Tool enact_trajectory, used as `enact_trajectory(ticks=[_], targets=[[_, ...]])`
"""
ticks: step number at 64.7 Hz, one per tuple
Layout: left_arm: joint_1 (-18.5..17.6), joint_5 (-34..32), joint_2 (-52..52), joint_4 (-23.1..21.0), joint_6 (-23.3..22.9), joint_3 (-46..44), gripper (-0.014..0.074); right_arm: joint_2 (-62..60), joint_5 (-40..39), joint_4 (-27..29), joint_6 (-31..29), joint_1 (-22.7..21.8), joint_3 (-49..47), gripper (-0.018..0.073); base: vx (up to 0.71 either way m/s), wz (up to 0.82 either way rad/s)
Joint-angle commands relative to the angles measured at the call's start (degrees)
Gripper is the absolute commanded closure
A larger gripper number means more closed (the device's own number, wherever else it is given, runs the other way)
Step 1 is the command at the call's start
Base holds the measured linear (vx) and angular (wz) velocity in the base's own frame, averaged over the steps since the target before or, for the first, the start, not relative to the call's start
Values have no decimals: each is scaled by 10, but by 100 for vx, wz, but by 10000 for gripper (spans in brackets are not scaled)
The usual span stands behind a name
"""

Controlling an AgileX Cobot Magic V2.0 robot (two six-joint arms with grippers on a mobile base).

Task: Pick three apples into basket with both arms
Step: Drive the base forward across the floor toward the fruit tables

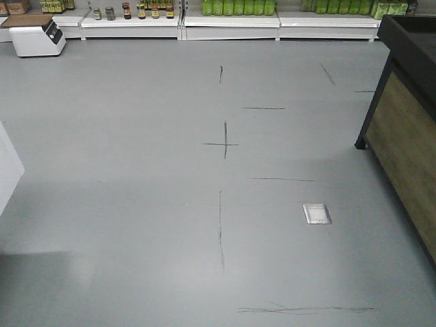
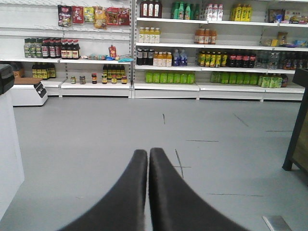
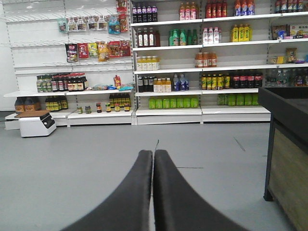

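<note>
Left wrist-mounted view: left gripper, jaws pressed together, empty, facing the shelves; right gripper likewise. Apples and basket are nowhere visible (firm, smooth fruit, I judge: grasp across the middle).

L end effector closed over grey floor, stocked shelves ahead.

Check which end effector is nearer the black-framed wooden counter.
Right. The right end effector has the counter looming close on its right. The left end effector sees only the counter's edge, farther off at its view's right margin.
</note>
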Motion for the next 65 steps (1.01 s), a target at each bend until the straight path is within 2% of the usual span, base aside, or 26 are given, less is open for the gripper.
enact_trajectory(ticks=[1,65], targets=[[1,-43,-8,-4,-1,13,603,-6,-41,-5,-1,-1,8,568,8,0],[1,-43,-8,-4,-1,13,603,-6,-41,-5,-1,-1,8,568,8,-3]])
